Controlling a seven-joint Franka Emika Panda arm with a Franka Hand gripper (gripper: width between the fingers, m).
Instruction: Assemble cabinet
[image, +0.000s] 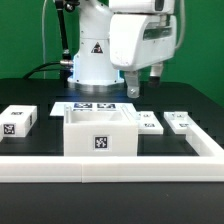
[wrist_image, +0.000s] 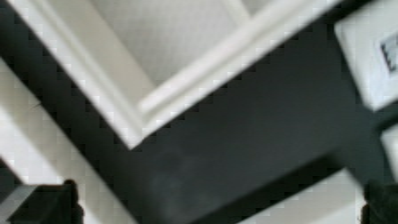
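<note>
Position decides the coming move.

From the exterior view, the cabinet (image: 100, 138), a large open-topped box of smooth white plastic with a black-and-white square tag on its front wall, stands mid-table on the matte black table (image: 200, 100). It sits close to the edge nearest the camera, its long axis parallel to that edge. The gripper (image: 136, 90) hangs beside the box's front corner on the exterior view's right, so the box lies below it and to the left. Two small flat white tagged panels (image: 148, 120) (image: 182, 122) lie toward the edge on the exterior view's right. A small white tagged block (image: 18, 120) sits near the opposite edge.

From the wrist view, the cabinet (wrist_image: 160, 60) shows stepped, glossy white rims meeting in a sharp corner above faintly speckled black tabletop. Two dark fingers show. The jaws stand fully open, and I see nothing held.
</note>
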